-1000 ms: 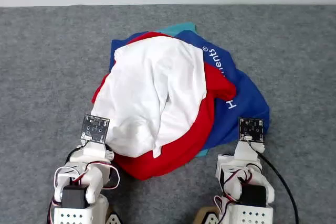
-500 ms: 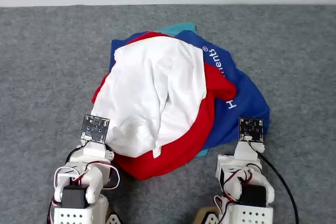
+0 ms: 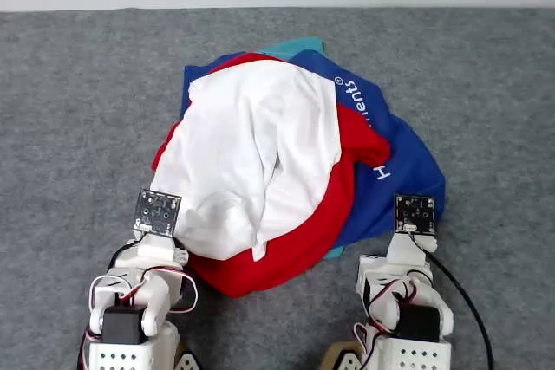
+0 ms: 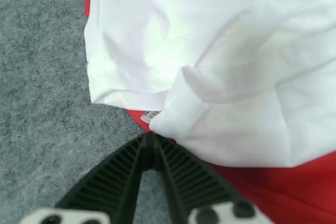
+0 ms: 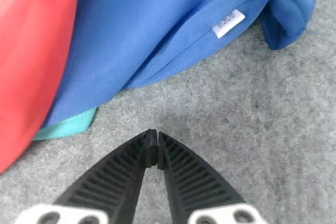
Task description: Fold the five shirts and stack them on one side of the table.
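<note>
Shirts [image 3: 286, 153] lie heaped; left claw [image 4: 153, 141] closed, empty, beside white shirt [image 4: 210, 51]; right claw [image 5: 153, 150] closed, empty, above table [image 5: 252, 129].

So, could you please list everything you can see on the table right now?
white shirt: 1, white, top of the pile, mid-table
red shirt: 1, red, under the white shirt
blue shirt: 1, blue, under the red shirt, spreading to the pile's right
teal shirt: 1, teal, lowest, peeking out at the pile's far edge
table: 1, grey, under everything
left gripper: 1, black, shut, at the white shirt's near edge
right gripper: 1, black, shut, over bare table beside the blue shirt
</note>
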